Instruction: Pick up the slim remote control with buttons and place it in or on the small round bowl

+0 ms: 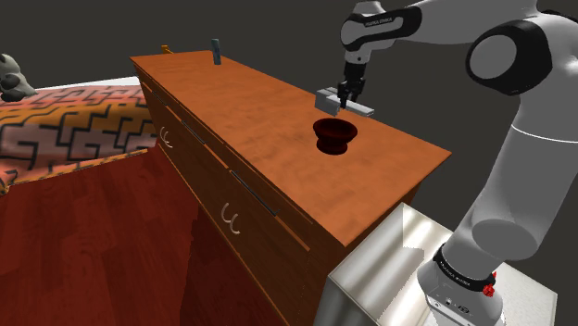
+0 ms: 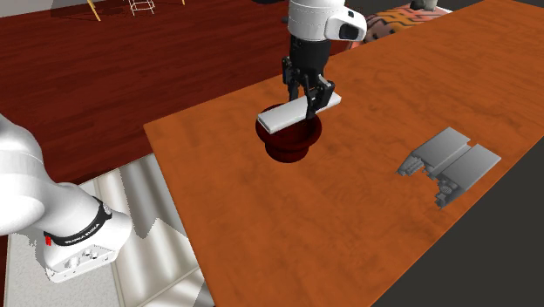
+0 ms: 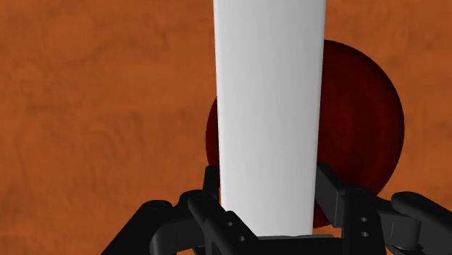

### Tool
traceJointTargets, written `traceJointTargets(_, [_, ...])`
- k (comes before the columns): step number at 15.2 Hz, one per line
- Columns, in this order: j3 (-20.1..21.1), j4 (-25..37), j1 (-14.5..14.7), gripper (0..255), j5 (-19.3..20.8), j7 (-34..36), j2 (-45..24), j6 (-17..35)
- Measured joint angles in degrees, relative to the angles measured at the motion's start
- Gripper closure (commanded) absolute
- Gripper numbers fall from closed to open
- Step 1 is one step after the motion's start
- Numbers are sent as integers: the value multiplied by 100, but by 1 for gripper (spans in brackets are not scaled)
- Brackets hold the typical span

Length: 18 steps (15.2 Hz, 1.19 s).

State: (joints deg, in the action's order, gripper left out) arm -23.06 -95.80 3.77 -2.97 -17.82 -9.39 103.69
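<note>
A: Where is the remote control (image 2: 279, 116) now?

B: It is in the air, just above the small dark red bowl (image 2: 288, 146). The gripper (image 2: 312, 105) has its two fingers pressed on the long sides of it, near the middle, and it hangs about level.

A: How will it handle, do you think?

B: I judge it light and stiff, a slim flat bar. It is drawn plain white and I see no buttons. The sides look smooth, so it could slide in the grip. A hold near the middle is right, because then it does not tip.

A: Will it fit inside?

B: It looks longer than the bowl is wide, so probably it will rest across the rim.

A: And the surface?

B: An orange-brown wooden dresser (image 1: 250, 102) with drawers. A flat grey object (image 2: 449, 161) lies well apart from the bowl. Beside the dresser there is a dark red floor (image 1: 93, 241) and a bed (image 1: 65, 120) with a patterned cover.
</note>
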Motion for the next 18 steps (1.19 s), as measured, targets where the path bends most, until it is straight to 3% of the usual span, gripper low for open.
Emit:
traceJointTargets(5, [190, -242, 287, 255, 70, 481, 126, 129])
traceJointTargets(18, [220, -1000, 300, 255, -6, 472, -49, 1047])
